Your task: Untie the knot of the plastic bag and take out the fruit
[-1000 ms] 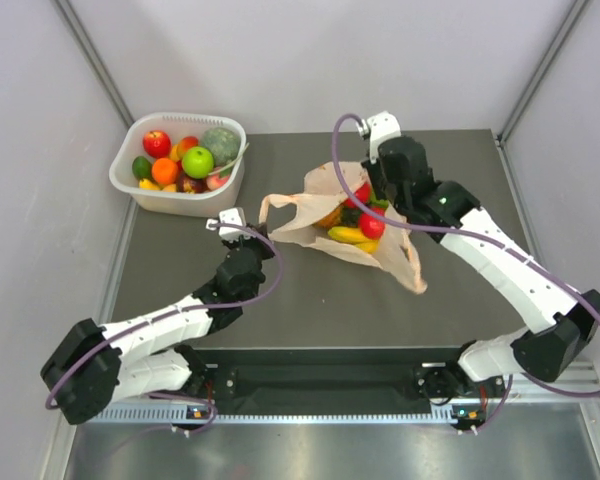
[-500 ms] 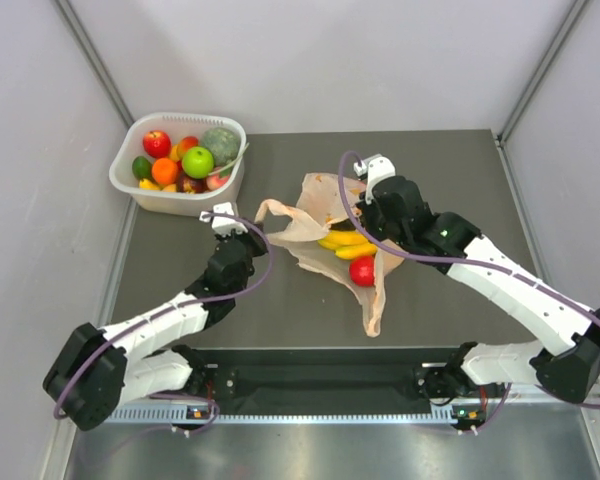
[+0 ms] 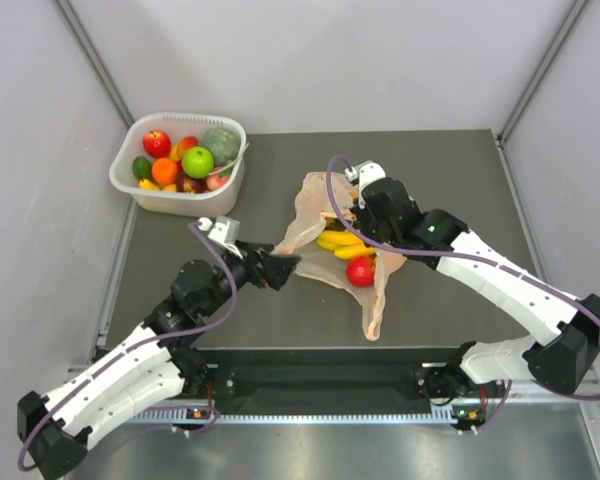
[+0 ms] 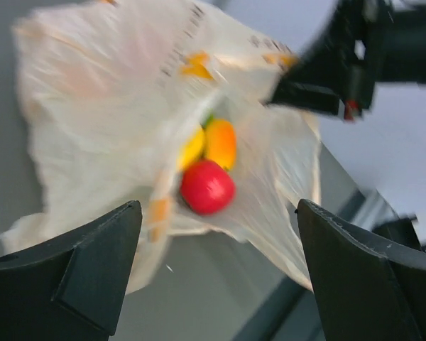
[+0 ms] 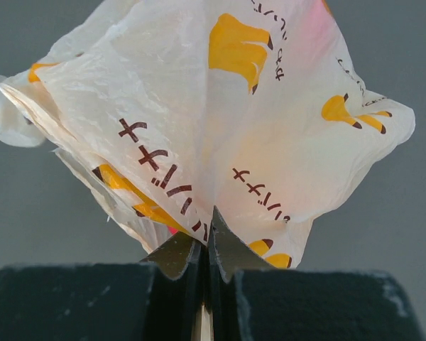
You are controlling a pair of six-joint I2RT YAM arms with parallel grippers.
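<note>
My left gripper: just sprung wide, empty, now at the plastic bag | my right gripper: pinching its film | fruit: exposed, ready for picking.

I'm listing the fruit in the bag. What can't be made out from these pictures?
- Left wrist view: motion blur; beyond a red fruit and yellow-orange pieces, kinds are unclear.
- Right wrist view: the bag, pinched by the right gripper, hides everything inside.
- Top view: the right arm covers part of the bag.
</note>
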